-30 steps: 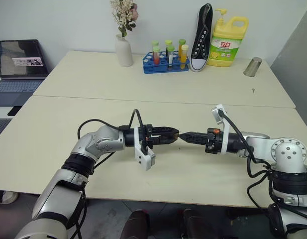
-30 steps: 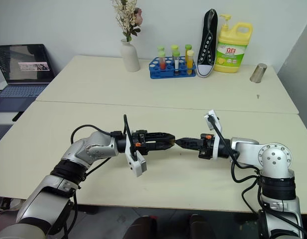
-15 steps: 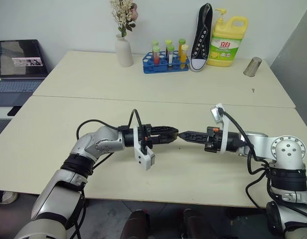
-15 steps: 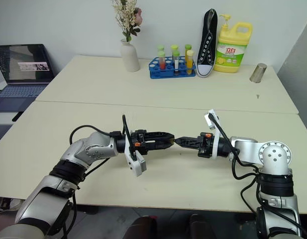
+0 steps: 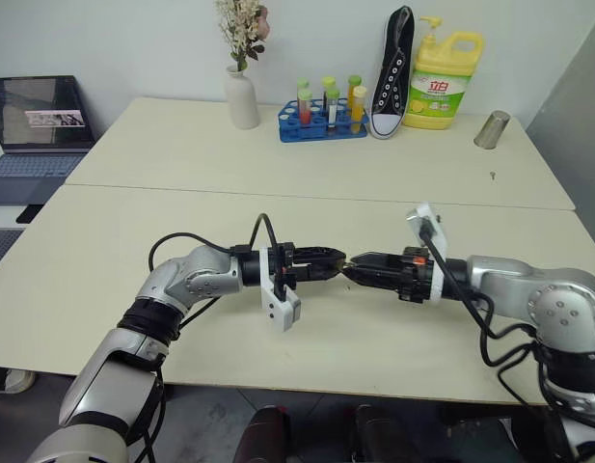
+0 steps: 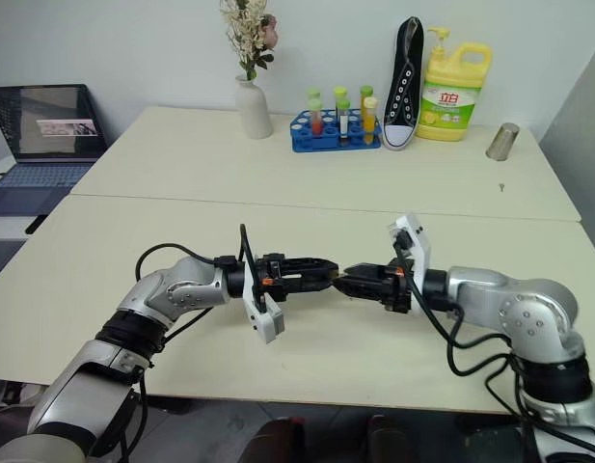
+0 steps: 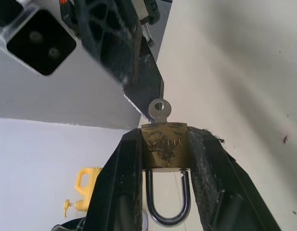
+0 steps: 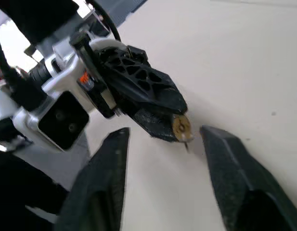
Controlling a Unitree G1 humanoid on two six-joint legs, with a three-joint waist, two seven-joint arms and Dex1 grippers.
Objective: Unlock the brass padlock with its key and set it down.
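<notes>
Laptop (image 5: pixel 32 125), vase (image 5: pixel 243 99) (dried flowers)

Both arms have silvery grey rounded shells with black joint bands, and loose black cables loop along each forearm. The left gripper (image 5: pixel 338 266) and right gripper (image 5: pixel 353 272) have black fingers with a lattice pattern. A white bracket carries a camera at each wrist, with small orange marks nearby.

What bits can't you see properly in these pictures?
- Left wrist view: the key's blade is inside the padlock; whether the shackle has popped loose is unclear.
- Right wrist view: the left gripper covers most of the padlock.
- Head views: lock and key too small between the grippers.
</notes>
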